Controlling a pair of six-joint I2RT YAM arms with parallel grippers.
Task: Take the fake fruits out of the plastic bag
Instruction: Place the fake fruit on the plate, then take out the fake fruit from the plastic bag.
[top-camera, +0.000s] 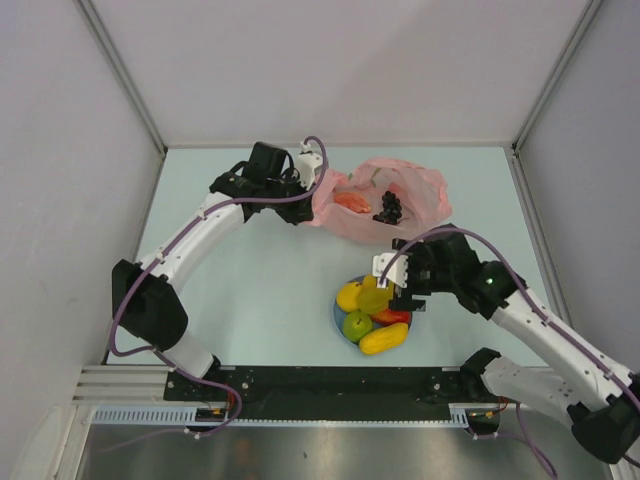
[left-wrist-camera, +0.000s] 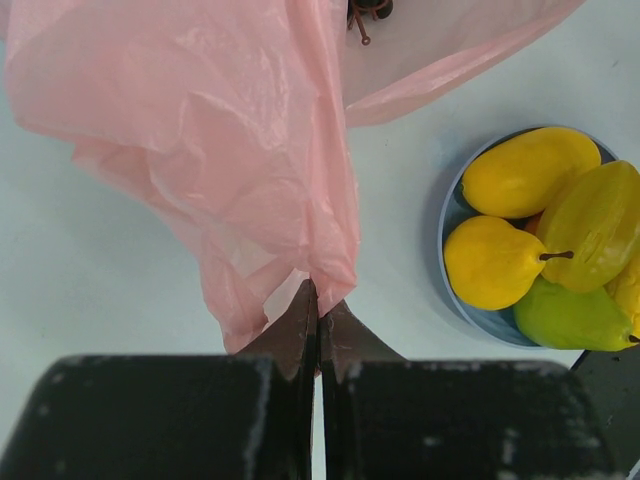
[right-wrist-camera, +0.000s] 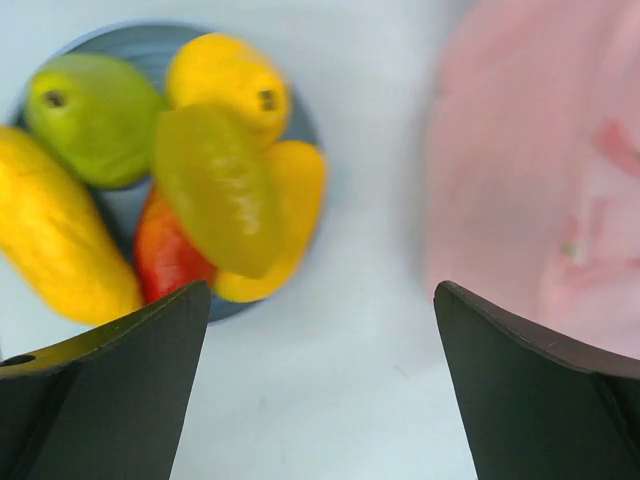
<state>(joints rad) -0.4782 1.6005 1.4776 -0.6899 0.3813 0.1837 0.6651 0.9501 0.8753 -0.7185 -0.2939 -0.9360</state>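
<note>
The pink plastic bag (top-camera: 410, 195) lies at the back of the table, its mouth open. Inside it I see an orange-red fruit (top-camera: 352, 201) and a dark grape bunch (top-camera: 388, 208). My left gripper (top-camera: 310, 172) is shut on the bag's left edge and holds the film (left-wrist-camera: 240, 150) up; the pinch shows in the left wrist view (left-wrist-camera: 322, 300). Several fake fruits, yellow, green and red, lie on the blue plate (top-camera: 340, 322). My right gripper (top-camera: 398, 285) is open and empty, above the table between the plate (right-wrist-camera: 300, 120) and the bag (right-wrist-camera: 540, 180).
White walls enclose the table on the left, back and right. The arms' bases and a black rail run along the near edge. The plate of fruits (left-wrist-camera: 455, 215) sits close to the right arm's wrist.
</note>
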